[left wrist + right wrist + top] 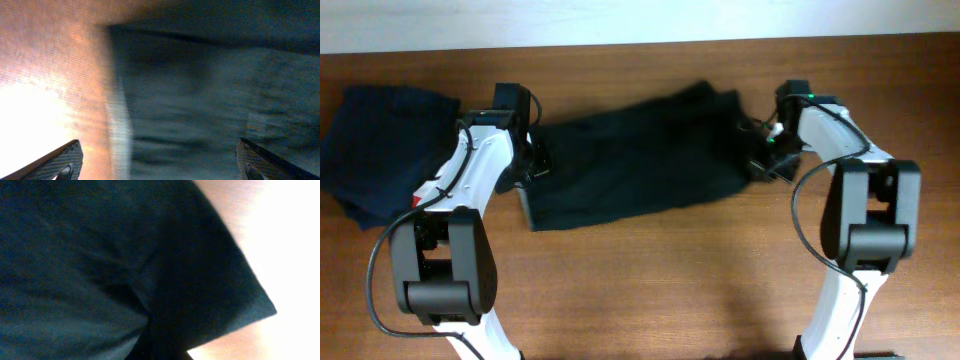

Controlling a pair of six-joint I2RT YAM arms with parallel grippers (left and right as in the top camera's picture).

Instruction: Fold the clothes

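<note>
The clothes, a black garment, lie spread across the middle of the table. My left gripper is over the garment's left edge. In the left wrist view it is open, fingers wide apart. One finger is over bare wood and the other over the cloth, with the pale edge trim between them. My right gripper is at the garment's right end. In the right wrist view the black cloth fills most of the frame and bunches into a pinch at the bottom centre. No fingers show apart there.
Folded navy-blue garments lie at the far left of the wooden table, close to the left arm. The table's back edge meets a white wall strip.
</note>
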